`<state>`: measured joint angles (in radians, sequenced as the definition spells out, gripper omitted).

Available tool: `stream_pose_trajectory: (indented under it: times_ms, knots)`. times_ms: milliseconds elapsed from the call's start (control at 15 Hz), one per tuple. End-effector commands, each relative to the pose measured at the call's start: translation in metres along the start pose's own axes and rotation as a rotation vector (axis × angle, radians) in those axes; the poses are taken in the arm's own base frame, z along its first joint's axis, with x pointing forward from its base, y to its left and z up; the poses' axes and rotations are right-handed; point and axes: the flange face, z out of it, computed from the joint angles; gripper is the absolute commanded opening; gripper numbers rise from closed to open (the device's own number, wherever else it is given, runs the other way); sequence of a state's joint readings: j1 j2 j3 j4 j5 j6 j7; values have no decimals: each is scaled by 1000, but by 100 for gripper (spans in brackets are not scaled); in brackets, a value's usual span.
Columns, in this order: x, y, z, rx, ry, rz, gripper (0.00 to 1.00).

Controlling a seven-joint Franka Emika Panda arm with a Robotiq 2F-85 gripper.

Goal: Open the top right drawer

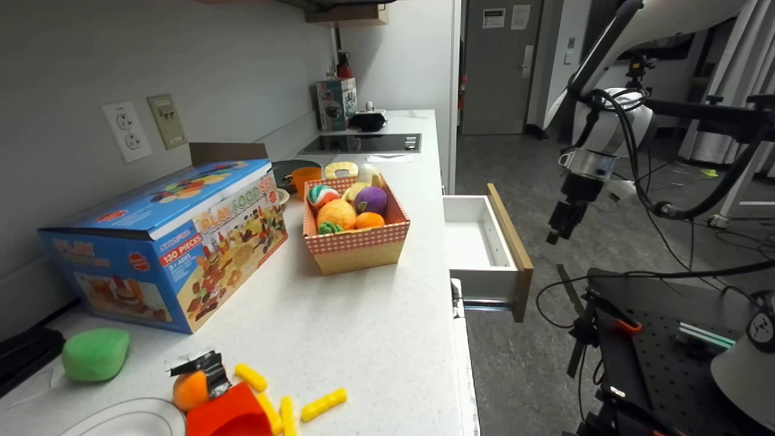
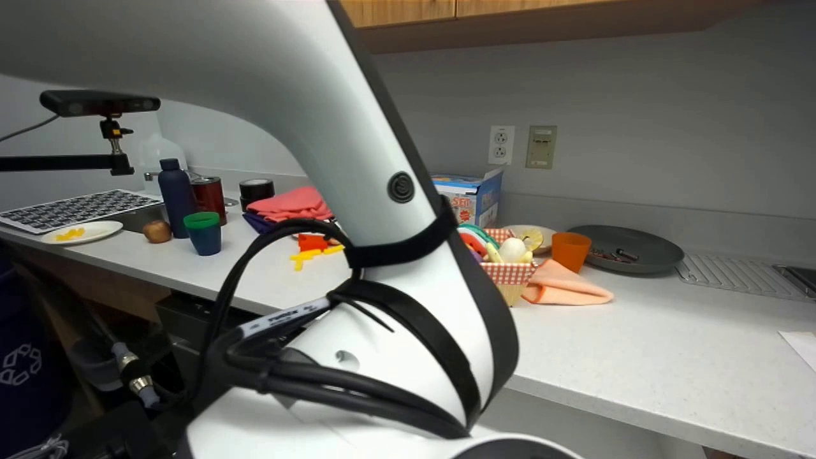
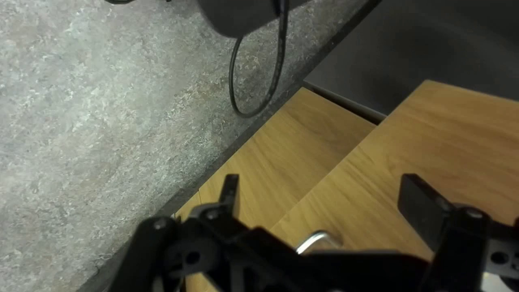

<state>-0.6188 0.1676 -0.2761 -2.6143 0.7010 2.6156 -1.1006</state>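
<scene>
The top right drawer [image 1: 515, 242] stands pulled out from under the counter in an exterior view. It has a tan wooden front and a white inside with nothing seen in it. In the wrist view its wooden front [image 3: 365, 190] carries a silver bar handle [image 3: 316, 238], partly hidden behind the gripper body. My gripper [image 1: 559, 234] hangs in front of the drawer, apart from it, pointing down. In the wrist view the gripper [image 3: 320, 190] has its fingers wide apart with nothing between them. In an exterior view the arm [image 2: 408, 319] fills the middle; the drawer and gripper do not show there.
The counter [image 1: 387, 339] bears a basket of play food [image 1: 357, 254], a play food box [image 1: 200, 242] and yellow pieces [image 1: 324, 404]. A black cable [image 1: 545, 297] loops near the drawer front. A dark cart [image 1: 666, 315] stands close by. Lower wooden cabinet fronts [image 3: 324, 121] lie below the drawer.
</scene>
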Motion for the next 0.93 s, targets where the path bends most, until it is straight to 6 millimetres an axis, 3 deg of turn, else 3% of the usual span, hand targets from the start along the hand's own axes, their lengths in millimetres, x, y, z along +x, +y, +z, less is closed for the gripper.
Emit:
stream_pose_trajectory:
  times_ms: [0,133,200,600,867]
  knots:
    - [-32,-14,-9,-84,7,-154,100]
    - [-42,-12,-9,-177,26,-160,100]
    - [-31,-6,-3,-113,8,-115,100]
    - [-39,-7,-4,-162,18,-126,100]
    - [-17,-23,-27,-188,91,-304,100]
